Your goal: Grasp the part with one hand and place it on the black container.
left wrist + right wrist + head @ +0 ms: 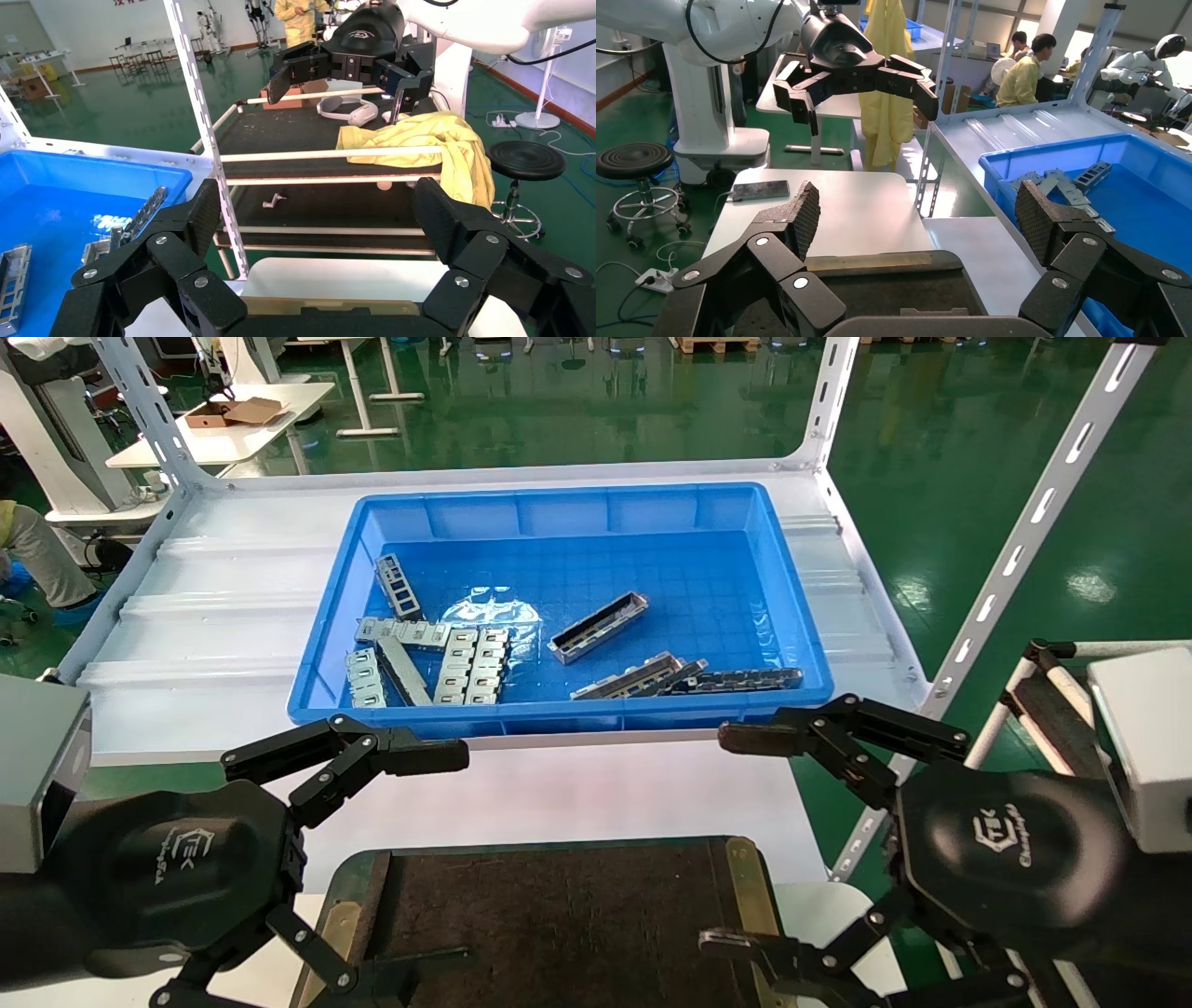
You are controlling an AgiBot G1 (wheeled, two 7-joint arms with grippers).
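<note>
Part (598, 628): lone channel, frame centre, in blue bin (801, 617). Right pincer (736, 840) and left pincer (372, 868): wide open, empty. Advice: straddle side walls crosswise; avoid neighbouring strips.

— What do the claws look like?
— Both the left gripper (368, 845) and right gripper (754, 840) are matte black — linked fingers (424, 756) with silver screws, white logos on domed housings.
— And behind?
— Grey square wrist blocks (1150, 738) at the frame's edges.
</note>
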